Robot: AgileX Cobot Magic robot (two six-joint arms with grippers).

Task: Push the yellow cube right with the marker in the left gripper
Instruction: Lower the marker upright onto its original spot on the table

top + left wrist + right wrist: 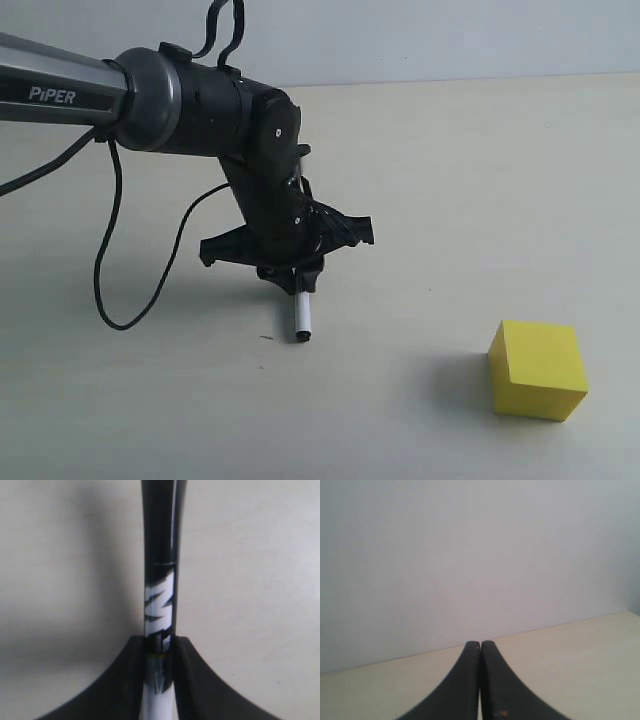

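- The left gripper [293,272] points down at the desk, its two black finger plates clamped on the marker [302,316]; the left wrist view shows the plates pressed against either side of the barrel [161,630].
- The marker is held at a slant across the fingers, so its long axis runs down toward the near edge, with the black lower end at or just above the desk. Actual contact cannot be told from these views.
- The yellow cube [537,368] sits on the desk well apart from the marker, off to the right in the exterior view and somewhat nearer that view's lower edge. It is in neither wrist view.
- My reading: the marker is already on the cube's left side, so a low sweep to the right, angled slightly toward the near edge, should bring the barrel against the cube's left face.
- The left gripper is the only one seen near the cube. The right gripper [480,680] does not appear in the exterior view; its own camera shows its fingers together, nothing between them, facing a pale wall [470,555].
- The desk [450,200] is a plain pale, matte surface, with open room beyond the cube's right side as far as the frame shows.
- A black cable [110,270] loops down from the left arm, on the far side from the cube.
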